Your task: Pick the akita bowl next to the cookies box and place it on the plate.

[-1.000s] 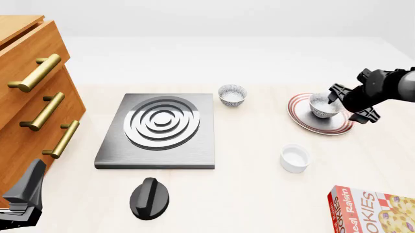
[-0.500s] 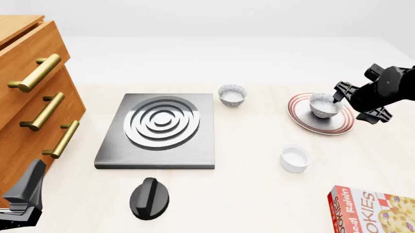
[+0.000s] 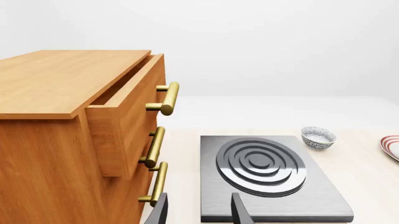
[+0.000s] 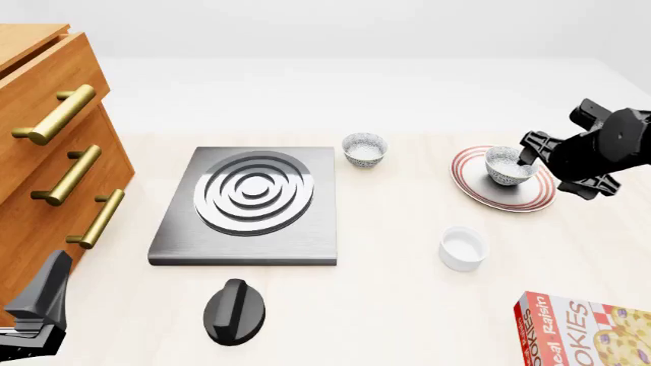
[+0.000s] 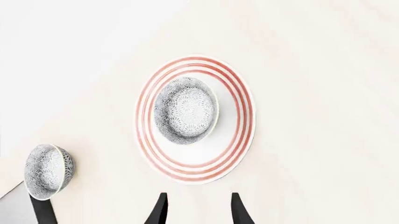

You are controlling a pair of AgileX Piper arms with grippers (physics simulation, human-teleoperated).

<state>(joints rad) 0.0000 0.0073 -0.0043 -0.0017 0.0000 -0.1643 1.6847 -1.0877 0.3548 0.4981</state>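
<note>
Front view showed a grey stove (image 4: 249,206) between a wooden drawer cabinet (image 4: 51,145) and the twin speckled bowl (image 4: 364,149), with a black knob (image 4: 235,310) before it, a plain white cup (image 4: 463,248) and the cookies box (image 4: 585,328) nearer the camera; nothing blocked the plate (image 4: 505,183). The akita bowl (image 5: 185,110), speckled grey-black with a patterned white interior, sat upright on the plate, off-centre. The right gripper (image 5: 196,210) hung over the plate's edge, fingers parted and empty, apart from the bowl; the left gripper (image 3: 198,212) was likewise parted and empty near the cabinet.

Open tabletop lies at frame center; the stove (image 4: 249,204) at left and white cup (image 4: 463,248) bound it.
</note>
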